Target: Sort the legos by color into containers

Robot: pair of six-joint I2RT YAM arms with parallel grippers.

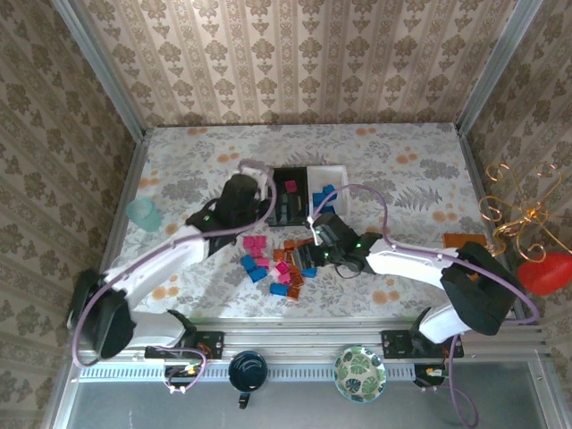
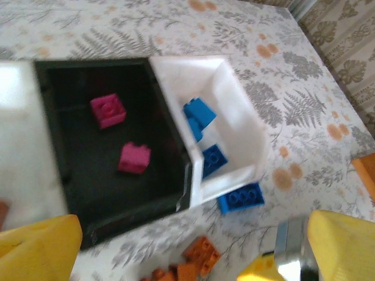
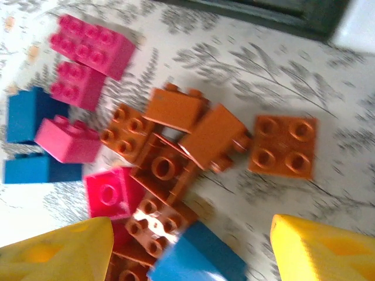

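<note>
1. My left gripper hangs above the black tray with its jaws wide apart and empty. Two magenta bricks lie inside the tray, so I judge that colour is landing where it should.
2. My right gripper hovers low over the loose pile on the table, jaws apart and clamped on nothing. A blue brick sits between them, and as far as I can tell it touches neither side.
3. To pick well, I'd centre on that blue brick alone and close squarely across its flat sides. The orange bricks crowd against it and could get dragged along.
4. It belongs in the white tray, where other blue ones already lie. A stray blue brick rests on the table just beside that tray's near corner.
5. The bricks look like hard, glossy plastic with studded tops, and their smooth faces may slip in a crooked grip. The trays are shallow, rectangular and thin-walled.
</note>
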